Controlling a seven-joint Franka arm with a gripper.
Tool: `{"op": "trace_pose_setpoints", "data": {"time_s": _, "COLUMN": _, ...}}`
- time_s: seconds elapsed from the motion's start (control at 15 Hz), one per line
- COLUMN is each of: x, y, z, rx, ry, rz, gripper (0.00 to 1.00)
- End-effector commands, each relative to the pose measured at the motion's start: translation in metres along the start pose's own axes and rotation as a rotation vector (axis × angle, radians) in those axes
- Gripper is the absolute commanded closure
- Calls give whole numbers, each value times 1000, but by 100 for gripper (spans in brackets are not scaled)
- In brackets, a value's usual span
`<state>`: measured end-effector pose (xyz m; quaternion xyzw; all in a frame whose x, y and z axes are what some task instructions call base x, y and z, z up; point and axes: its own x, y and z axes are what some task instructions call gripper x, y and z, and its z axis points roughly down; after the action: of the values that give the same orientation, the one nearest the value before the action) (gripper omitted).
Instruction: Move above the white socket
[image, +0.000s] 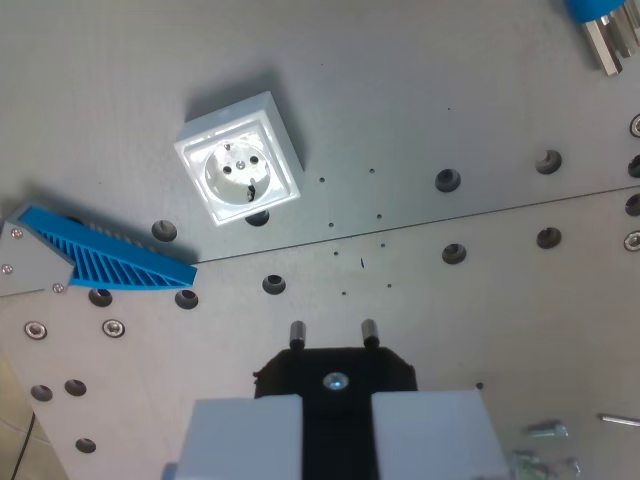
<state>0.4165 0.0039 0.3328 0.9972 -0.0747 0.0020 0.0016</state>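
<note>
On the grey counter (420, 110) the white socket (240, 170) sits up-left of my tool (335, 430), which pinches a black plug (335, 375).

My gripper (336, 425) is cut off by the near edge, so only the tops of its two pale fingers (245, 435) show. They cover most of the black plug (335, 372) between them, leaving its two pins and top in sight. At the far right corner a blue and metal part (607, 30) is clipped by the frame. On the left, the blue ribbed wedge (110, 255) and its grey bracket (30, 262) run off the edge. The small screws (545, 445) near right are blurred.
</note>
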Motion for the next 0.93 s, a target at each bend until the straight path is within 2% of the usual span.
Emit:
{"op": "trace_pose_setpoints", "data": {"time_s": 0.07, "x": 0, "y": 0, "z": 0, "rx": 0, "ry": 0, "rz": 2, "gripper": 100}}
{"op": "trace_pose_setpoints", "data": {"time_s": 0.53, "x": 0, "y": 0, "z": 1, "rx": 1, "ry": 0, "rz": -7, "gripper": 100}}
{"op": "trace_pose_setpoints", "data": {"time_s": 0.93, "x": -2, "y": -2, "z": 9, "rx": 3, "ry": 18, "rz": -37, "gripper": 100}}
